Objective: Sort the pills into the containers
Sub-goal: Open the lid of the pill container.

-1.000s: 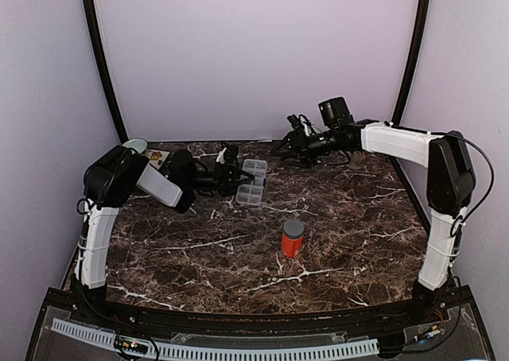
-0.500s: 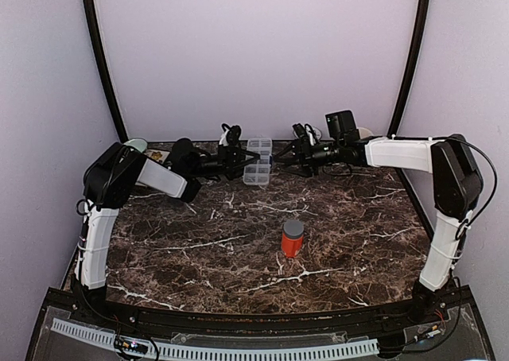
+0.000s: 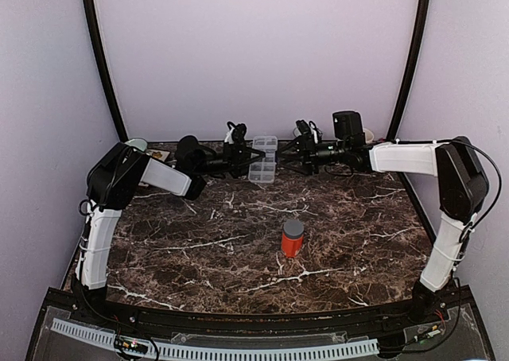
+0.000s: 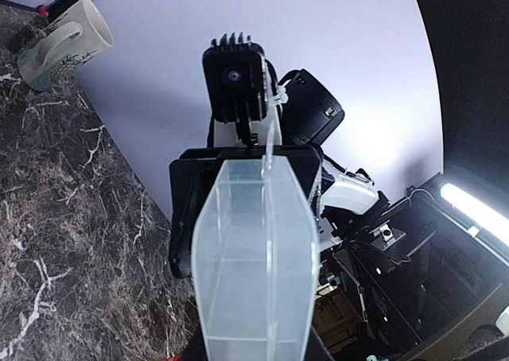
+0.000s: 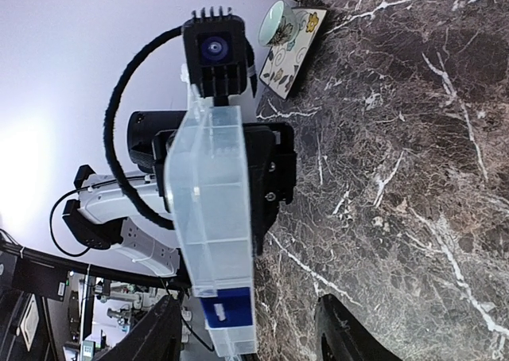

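The container [image 3: 263, 161], a clear plastic organiser box with little compartments, hangs above the back of the table. My left gripper [image 3: 241, 156] is shut on its left end. In the left wrist view the container [image 4: 254, 258] fills the middle, and the gripper [image 4: 254, 351] barely shows below it. My right gripper [image 3: 296, 154] faces it from the right, open. In the right wrist view the container [image 5: 211, 210] has its blue-marked end between the right gripper's [image 5: 246, 333] spread fingers [image 5: 155, 333], with no contact showing. No pills are in view.
An orange bottle [image 3: 293, 238] with a grey cap stands upright mid-table. A pale mug [image 3: 137, 145] sits at the back left by a patterned tile [image 5: 290, 55]. The back wall lies close behind both grippers. Dark marble table [image 3: 199, 250] stretches out in front.
My left gripper has lifted the container off the table and carried it back and to the right. The right gripper has barely moved and is level with the container's right end.
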Controlling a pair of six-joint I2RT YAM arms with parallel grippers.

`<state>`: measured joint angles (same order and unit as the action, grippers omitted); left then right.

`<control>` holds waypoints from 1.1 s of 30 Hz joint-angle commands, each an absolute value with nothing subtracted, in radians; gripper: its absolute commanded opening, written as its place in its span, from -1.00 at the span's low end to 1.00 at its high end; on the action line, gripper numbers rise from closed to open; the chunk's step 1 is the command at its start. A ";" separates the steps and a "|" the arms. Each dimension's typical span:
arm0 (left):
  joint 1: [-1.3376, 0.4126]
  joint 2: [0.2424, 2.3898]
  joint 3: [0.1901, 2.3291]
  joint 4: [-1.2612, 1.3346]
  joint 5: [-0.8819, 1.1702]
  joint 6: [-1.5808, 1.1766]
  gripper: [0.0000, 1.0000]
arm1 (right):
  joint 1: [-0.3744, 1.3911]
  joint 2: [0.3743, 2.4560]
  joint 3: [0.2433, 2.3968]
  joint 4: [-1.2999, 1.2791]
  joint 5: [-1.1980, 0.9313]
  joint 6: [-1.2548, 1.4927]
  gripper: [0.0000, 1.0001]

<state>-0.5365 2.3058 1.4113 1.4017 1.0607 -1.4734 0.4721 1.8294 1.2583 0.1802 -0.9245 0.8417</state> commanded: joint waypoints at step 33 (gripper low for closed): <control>-0.552 2.357 1.503 1.324 1.065 -1.417 -0.80 | 0.483 1.770 1.230 0.267 -0.987 0.886 -0.46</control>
